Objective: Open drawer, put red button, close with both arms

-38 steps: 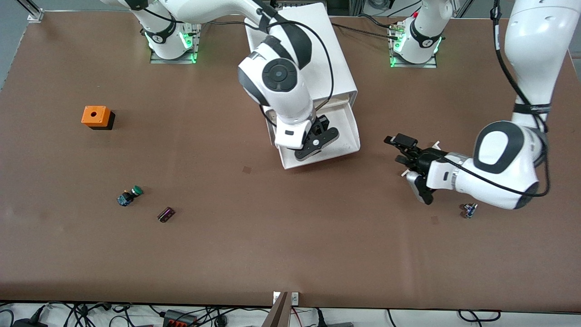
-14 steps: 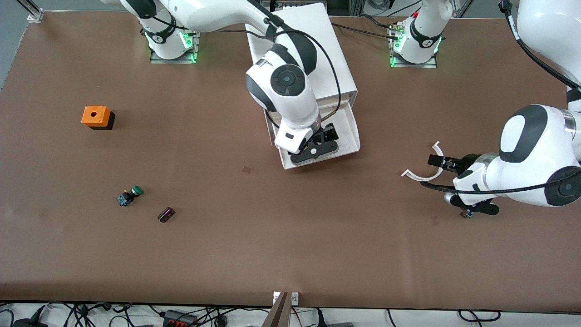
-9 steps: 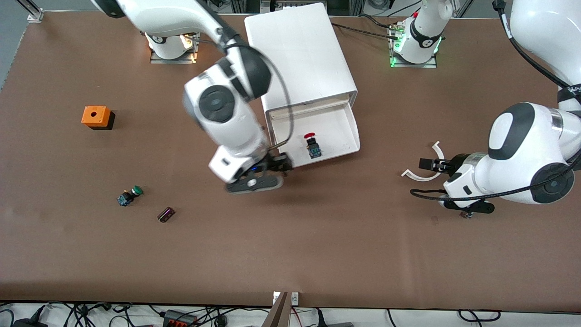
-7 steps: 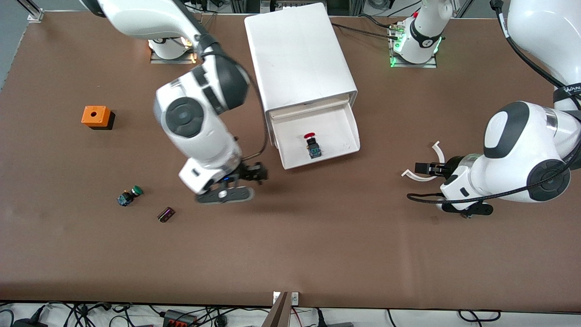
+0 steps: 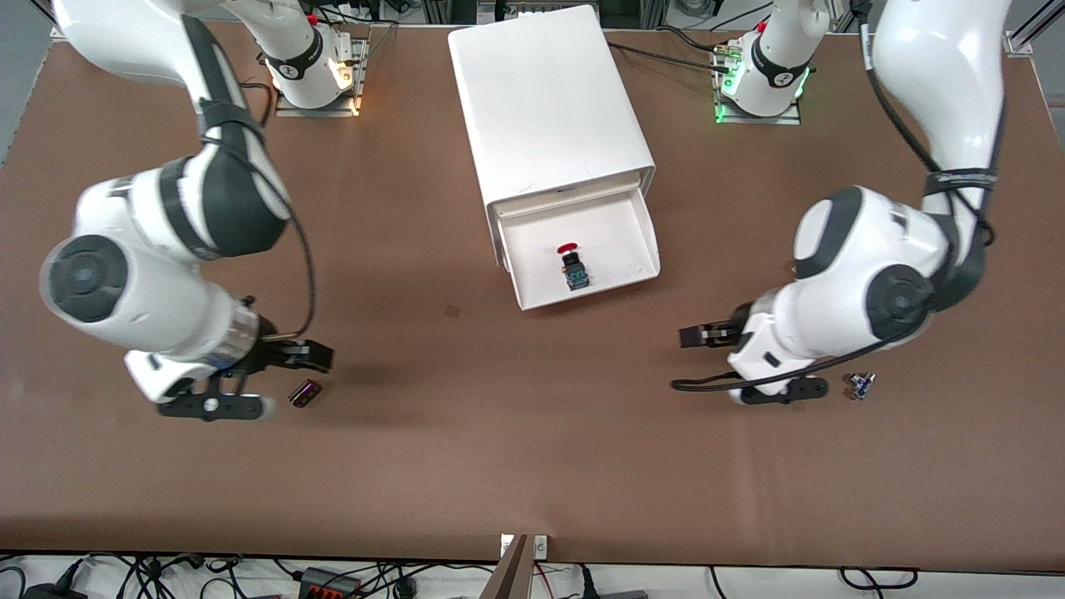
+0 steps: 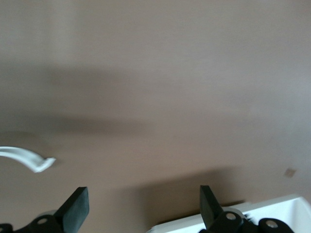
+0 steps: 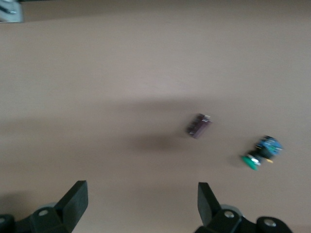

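Note:
The drawer [image 5: 628, 241] stands pulled out of the white cabinet [image 5: 549, 91]. The red button [image 5: 571, 264] lies in it, red cap toward the cabinet. My right gripper [image 5: 312, 356] is open and empty over the table toward the right arm's end, far from the drawer; its right wrist view [image 7: 140, 201] shows bare table between the fingers. My left gripper [image 5: 695, 335] is open and empty over the table beside the drawer toward the left arm's end; it also shows in the left wrist view [image 6: 142, 208].
A small purple part [image 5: 305, 393] lies by the right gripper, also in the right wrist view [image 7: 199, 125] with a green-capped button [image 7: 260, 153]. A small blue part [image 5: 859, 384] lies by the left arm. A curved white strip [image 6: 26, 158] lies on the table.
The right gripper let go of the red button in the drawer and swung away toward its own end of the table. The left arm moved in toward the middle.

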You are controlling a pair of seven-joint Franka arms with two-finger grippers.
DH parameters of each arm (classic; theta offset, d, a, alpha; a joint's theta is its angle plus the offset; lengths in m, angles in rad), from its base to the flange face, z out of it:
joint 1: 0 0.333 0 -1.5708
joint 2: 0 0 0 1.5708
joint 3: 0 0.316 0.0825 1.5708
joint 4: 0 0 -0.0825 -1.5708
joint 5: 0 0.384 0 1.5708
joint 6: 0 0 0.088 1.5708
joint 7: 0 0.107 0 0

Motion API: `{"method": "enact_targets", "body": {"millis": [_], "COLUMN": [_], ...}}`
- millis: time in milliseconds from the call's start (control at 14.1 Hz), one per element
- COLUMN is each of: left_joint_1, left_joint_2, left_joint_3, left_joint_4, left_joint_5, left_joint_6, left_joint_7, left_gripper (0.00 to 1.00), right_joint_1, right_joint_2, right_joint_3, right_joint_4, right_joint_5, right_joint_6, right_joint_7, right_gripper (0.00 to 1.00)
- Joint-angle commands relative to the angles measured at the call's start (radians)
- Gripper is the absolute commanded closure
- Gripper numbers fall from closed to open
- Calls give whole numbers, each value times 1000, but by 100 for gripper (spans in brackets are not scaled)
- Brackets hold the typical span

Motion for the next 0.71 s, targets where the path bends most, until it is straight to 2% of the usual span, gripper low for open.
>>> {"method": "enact_targets", "body": {"millis": [0, 142, 355, 498, 640], "left_joint_1": [-68, -122, -164, -184, -185], "left_joint_2": [-5, -6, -8, -5, -5], "left_joint_3": [7, 12, 6, 6, 6], "left_joint_4": [-77, -162, -212, -226, -243], "left_joint_5": [5, 14, 45, 46, 46], "left_joint_6": [133, 243, 254, 257, 257], "left_joint_7": [-134, -216, -225, -225, -225], "left_gripper": [0, 0, 0, 0, 0], "right_joint_1": [-49, -69, -112, -150, -146], "right_joint_2": [-42, -67, -93, -154, -234], "right_joint_3": [18, 15, 6, -1, -58], "right_joint_4": [-18, -19, -21, -85, -178], "right_joint_5": [-11, -14, -14, -9, -3], "right_joint_6": [-37, -39, -77, -83, -74], "right_joint_7": [-48, -54, -81, -132, -173], "right_gripper": [0, 0, 0, 0, 0]}}
